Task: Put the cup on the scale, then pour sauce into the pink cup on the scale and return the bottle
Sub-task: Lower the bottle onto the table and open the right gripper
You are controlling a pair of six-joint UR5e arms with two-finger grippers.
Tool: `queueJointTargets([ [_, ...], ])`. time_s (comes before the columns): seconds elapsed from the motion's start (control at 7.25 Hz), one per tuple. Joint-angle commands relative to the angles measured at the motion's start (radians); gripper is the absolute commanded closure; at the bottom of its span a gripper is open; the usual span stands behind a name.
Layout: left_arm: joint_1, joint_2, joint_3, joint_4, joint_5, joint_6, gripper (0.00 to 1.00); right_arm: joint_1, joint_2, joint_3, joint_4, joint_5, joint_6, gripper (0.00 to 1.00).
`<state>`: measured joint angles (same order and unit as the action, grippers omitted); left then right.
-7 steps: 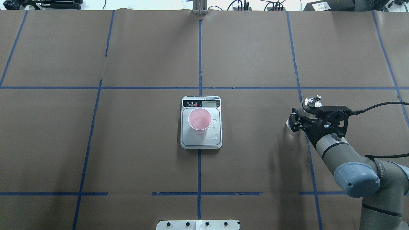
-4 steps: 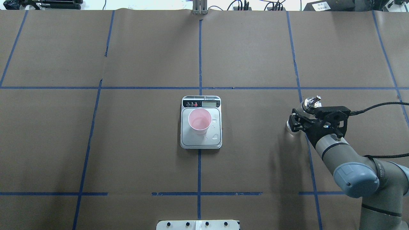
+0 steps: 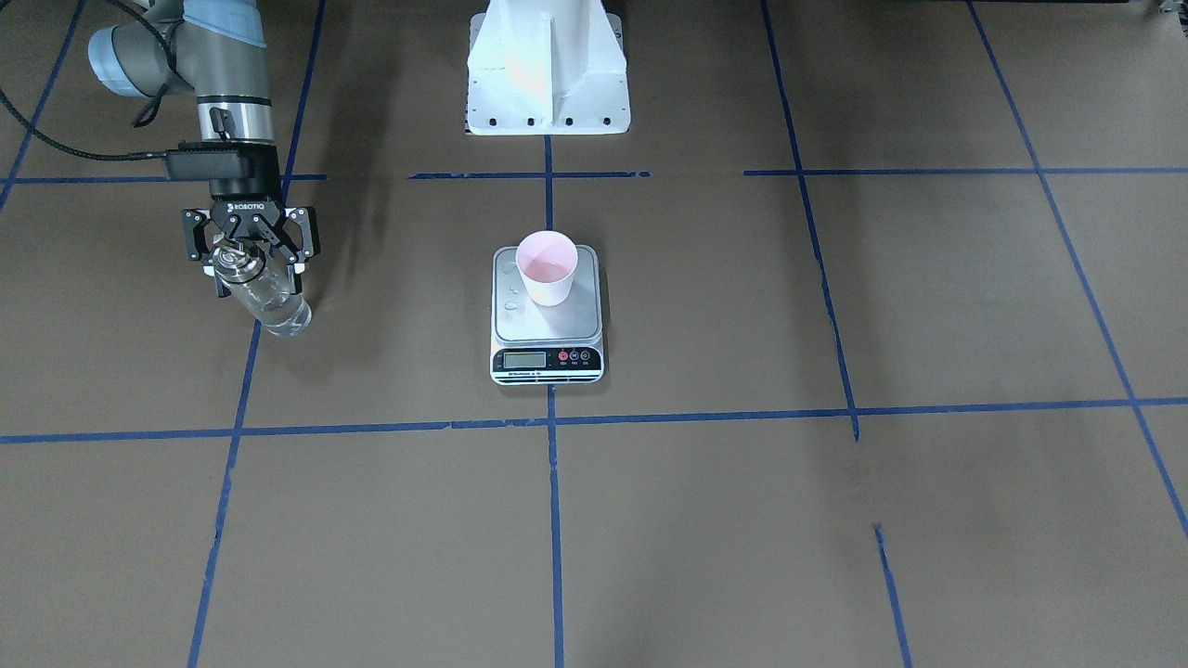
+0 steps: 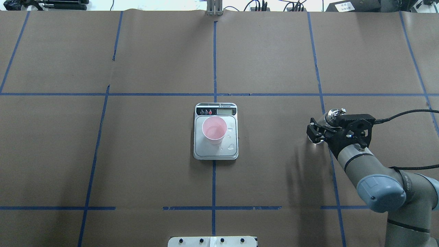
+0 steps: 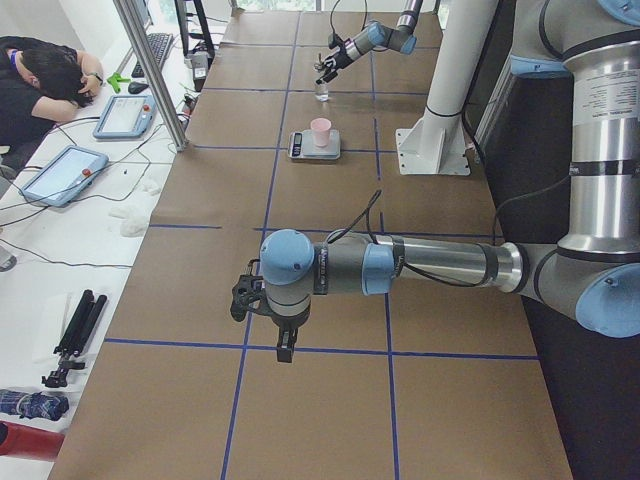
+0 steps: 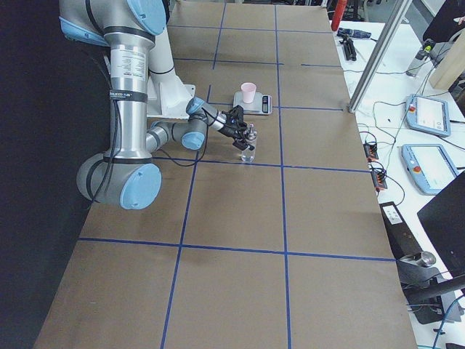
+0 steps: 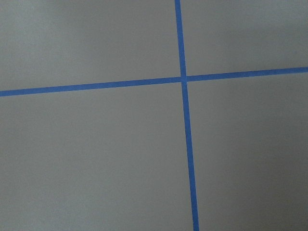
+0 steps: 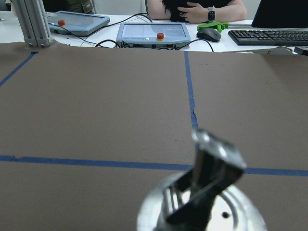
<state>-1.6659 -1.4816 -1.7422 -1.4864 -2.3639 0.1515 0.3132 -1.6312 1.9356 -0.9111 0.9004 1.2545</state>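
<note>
The pink cup (image 4: 214,129) stands on the scale (image 4: 216,153) at the table's middle, with clear liquid in it; both also show in the front view, cup (image 3: 547,267) on scale (image 3: 548,327). My right gripper (image 4: 320,129) is opening around the clear glass bottle (image 4: 332,115) just below its metal collar, far to the right of the scale. In the front view the bottle (image 3: 271,299) stands between the gripper's fingers with its base at the table. The right wrist view shows the metal spout (image 8: 211,185) close up. My left gripper (image 5: 276,335) shows only in the left side view; I cannot tell its state.
Water drops (image 4: 231,146) lie on the scale's platform beside the cup. The white robot base (image 3: 546,70) stands behind the scale. Tablets (image 8: 154,32) and a keyboard (image 8: 267,36) lie beyond the table's far edge, with an operator there. Blue tape lines cross the brown table.
My right gripper has opened a little more around the bottle; the spout sits lower in the overhead view. Cup and scale have not moved.
</note>
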Motion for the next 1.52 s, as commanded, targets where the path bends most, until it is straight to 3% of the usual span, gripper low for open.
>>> queueJointTargets([
  [0.0,0.0,-0.002,0.001,0.0,0.0,-0.001,0.0,0.0,0.004,0.002,0.0,0.0,-0.003,0.0],
  [0.41,0.0,-0.005,0.001,0.0,-0.002,-0.001,0.0,-0.034,-0.012,0.003,0.003,0.002,-0.001,0.0],
  [0.69,0.0,-0.005,0.001,0.0,-0.002,-0.003,0.0,-0.089,-0.079,0.02,0.017,0.0,0.003,0.0],
  [1.1,0.0,-0.005,0.003,0.0,0.0,-0.003,0.0,-0.181,-0.203,0.119,0.018,-0.021,0.005,0.0],
  [1.38,0.0,-0.005,0.001,0.0,-0.002,-0.003,0.0,-0.181,-0.271,0.177,0.018,0.026,-0.015,0.0],
])
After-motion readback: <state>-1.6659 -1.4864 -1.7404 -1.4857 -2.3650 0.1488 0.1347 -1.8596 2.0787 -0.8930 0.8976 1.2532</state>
